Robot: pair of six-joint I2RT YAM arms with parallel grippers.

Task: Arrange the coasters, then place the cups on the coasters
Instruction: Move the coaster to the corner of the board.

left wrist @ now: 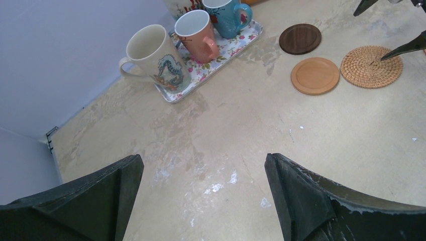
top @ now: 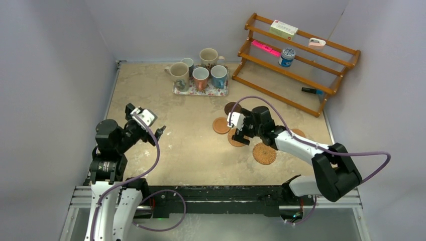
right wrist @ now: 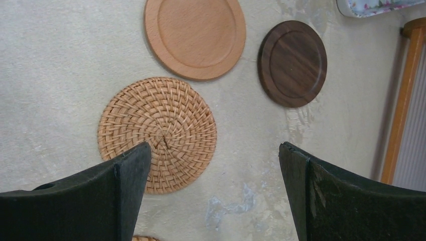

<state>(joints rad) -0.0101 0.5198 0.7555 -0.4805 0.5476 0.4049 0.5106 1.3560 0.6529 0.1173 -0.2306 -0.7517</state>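
**A:** Gripper status?

**B:** Both spread wide, nothing held. The left gripper (left wrist: 202, 159) hangs over the bare table (top: 191, 155) on the left side, well apart from every coaster and cup. The right gripper (right wrist: 213, 148) sits over the coaster cluster right of centre, with one finger above the woven coaster (right wrist: 156, 133) and the other above bare table beside it.

**A:** Contact with it?

**B:** Can't tell. The left wrist view shows a fingertip very near its weave, but whether it touches isn't clear.

**A:** Other coasters?

**B:** All lie flat on the table. The light wood coaster (right wrist: 195, 36) is just beyond the woven one, and the dark wood coaster (right wrist: 292, 63) is beside that, nearer the tray. All three are close but apart. The second woven coaster (top: 264, 153) is nearer the arm bases. A fifth coaster (top: 299, 132) pokes out behind the right arm, mostly hidden.

**A:** Cups?

**B:** All five stand upright on the floral tray (top: 200, 92) at the far edge, none on a coaster. The seahorse mug (left wrist: 155, 55) is on the left end, with the reddish-orange mug (left wrist: 197, 32) and the blue mug (left wrist: 227, 15) next to it in front. The big cream mug (top: 208, 56) and the small grey-blue mug (top: 188, 62) are behind.
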